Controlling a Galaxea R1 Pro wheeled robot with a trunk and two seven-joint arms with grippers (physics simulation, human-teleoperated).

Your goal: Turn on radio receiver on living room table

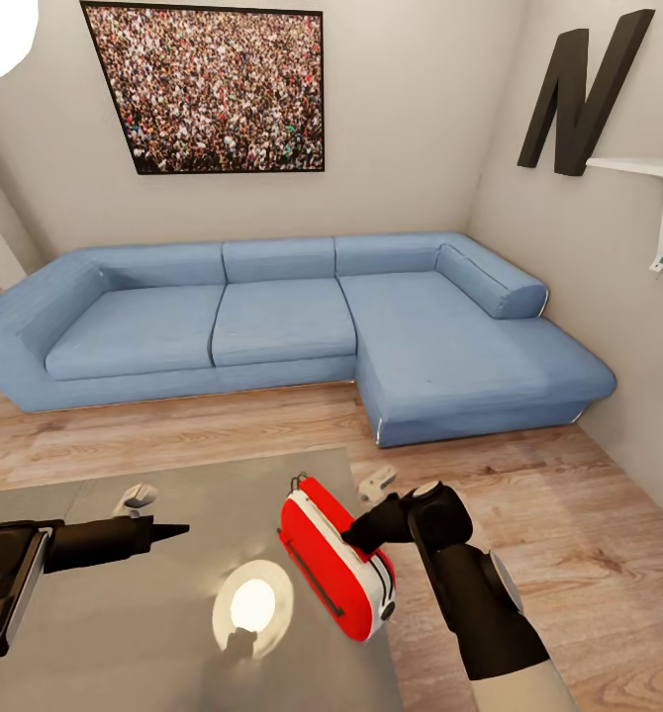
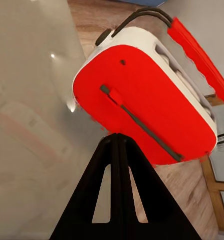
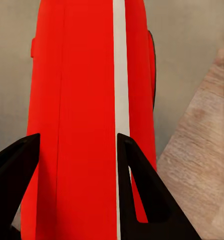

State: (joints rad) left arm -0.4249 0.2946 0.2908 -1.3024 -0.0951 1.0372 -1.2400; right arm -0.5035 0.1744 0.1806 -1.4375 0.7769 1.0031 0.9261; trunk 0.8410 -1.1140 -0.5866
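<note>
The sofa [image 1: 302,326] fills the far side of the living room. Nearer, the right end effector holds the radio [image 1: 333,559] up above the table's right edge, long axis running diagonally away from the robot. The right end effector [image 1: 356,539] is at its top, fingers closed on the handle. The left end effector [image 1: 168,532] is closed, well apart, pointing at the radio.

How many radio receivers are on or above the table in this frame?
1. The radio receiver is held up above the right edge of the table, with the right gripper at it. Table parts outside the view could hold more.
</note>
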